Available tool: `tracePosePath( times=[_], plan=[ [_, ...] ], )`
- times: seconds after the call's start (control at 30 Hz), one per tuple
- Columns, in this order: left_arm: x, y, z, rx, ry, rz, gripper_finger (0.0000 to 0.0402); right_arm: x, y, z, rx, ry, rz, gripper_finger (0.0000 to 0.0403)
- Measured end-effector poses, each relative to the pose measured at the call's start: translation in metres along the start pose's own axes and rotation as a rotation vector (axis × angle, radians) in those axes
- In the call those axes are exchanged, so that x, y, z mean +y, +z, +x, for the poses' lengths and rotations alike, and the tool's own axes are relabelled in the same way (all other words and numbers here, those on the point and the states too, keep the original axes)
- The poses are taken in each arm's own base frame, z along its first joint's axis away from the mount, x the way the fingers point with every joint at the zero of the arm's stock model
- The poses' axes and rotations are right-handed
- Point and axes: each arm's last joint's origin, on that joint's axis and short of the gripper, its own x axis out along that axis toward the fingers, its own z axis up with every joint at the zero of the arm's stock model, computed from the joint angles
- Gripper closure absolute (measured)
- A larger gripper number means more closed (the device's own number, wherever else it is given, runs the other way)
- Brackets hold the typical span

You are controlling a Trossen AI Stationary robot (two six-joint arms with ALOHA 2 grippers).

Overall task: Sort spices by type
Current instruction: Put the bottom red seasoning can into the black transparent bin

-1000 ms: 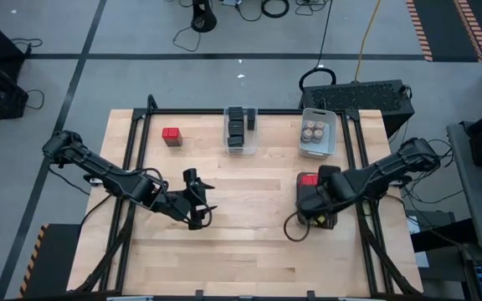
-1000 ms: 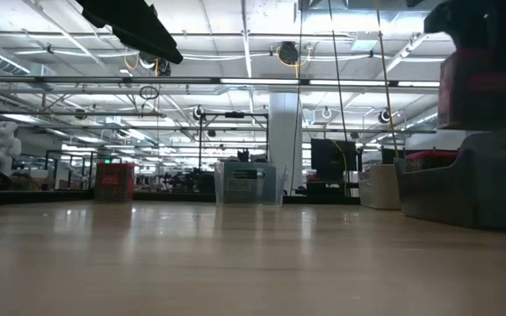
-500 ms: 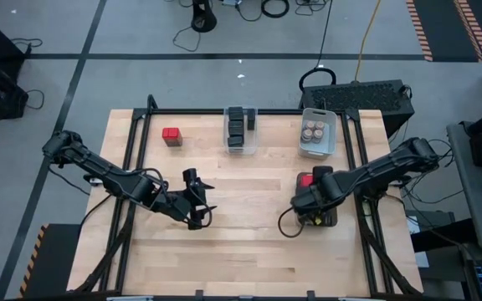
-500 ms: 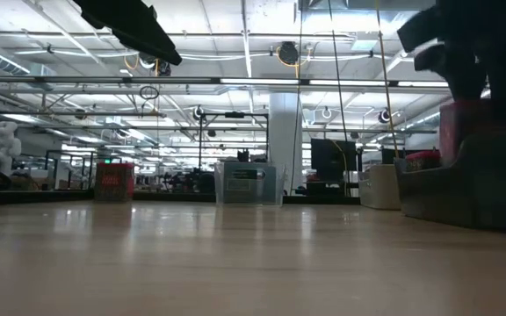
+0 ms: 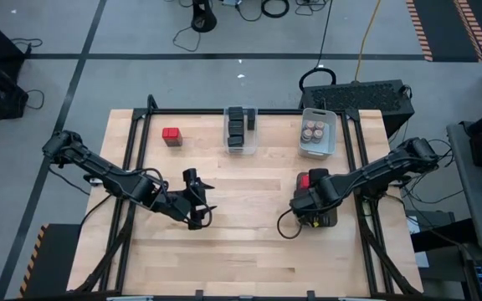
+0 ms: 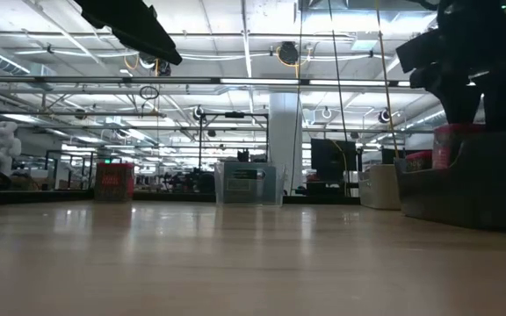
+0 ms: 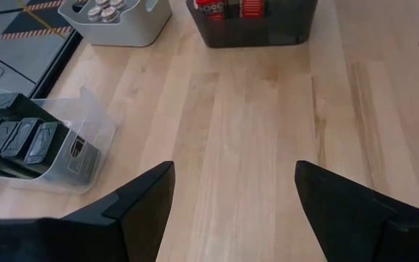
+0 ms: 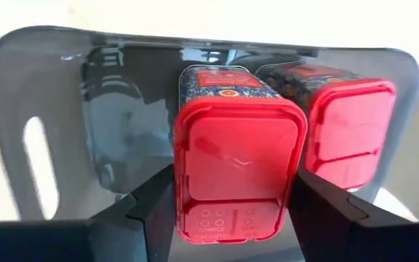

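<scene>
High view, change: the right gripper (image 5: 312, 203) had come down over the dark bin (image 5: 329, 219) near the table's right edge, where a second earlier it hung higher with a red tin in its fingers.
High view, meaning: I judge this tin was being set among its own kind, so one more red tin was nearly sorted.
High view, remaining: a lone red tin (image 5: 171, 135) stood near the far left corner, outside any bin; black tins (image 5: 238, 127) filled the clear bin (image 5: 241, 149) at the far edge's middle, and round jars (image 5: 315, 130) sat in the white bin (image 5: 326, 144) beside it.
High view, left arm: the left gripper (image 5: 197, 203) waited over the table's left-centre.
Low view, change: the red tin (image 6: 453, 143) had sunk until only its top showed above the dark bin's (image 6: 473, 189) wall.
Left wrist view, pincer: fingers (image 7: 140, 200) spread apart, holding nothing.
Right wrist view, pincer: clenched on the red tin (image 8: 238, 166), one finger (image 8: 155, 200) at each side.
Right wrist view, look: glossy red lid, patterned dark body, a second red tin (image 8: 348, 131) touching alongside.
</scene>
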Motion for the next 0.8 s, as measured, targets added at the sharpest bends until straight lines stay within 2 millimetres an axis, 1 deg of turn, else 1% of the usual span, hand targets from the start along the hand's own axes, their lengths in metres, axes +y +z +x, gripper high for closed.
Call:
tracePosePath(
  times=[0.37, 0.43, 0.6, 0.67, 0.8],
  plan=[
    [0.000, 0.000, 0.000, 0.000, 0.000, -0.019, 0.0111, -0.013, 0.006, 0.003, 0.002, 0.013, -0.011, 0.0198],
    [0.000, 0.000, 0.000, 0.000, 0.000, -0.019, 0.0111, -0.016, 0.007, 0.006, 0.002, 0.019, -0.017, 0.0198],
    [0.000, 0.000, 0.000, 0.001, -0.004, -0.020, 0.0111, -0.024, 0.004, 0.019, 0.067, 0.086, -0.010, 0.0198],
    [0.000, 0.000, 0.000, 0.002, -0.009, -0.020, 0.0111, -0.026, 0.003, 0.023, 0.081, 0.082, -0.006, 0.0198],
    [0.000, 0.000, 0.000, 0.002, -0.010, -0.021, 0.0111, -0.029, 0.002, 0.026, 0.091, 0.081, -0.012, 0.0196]
  ],
)
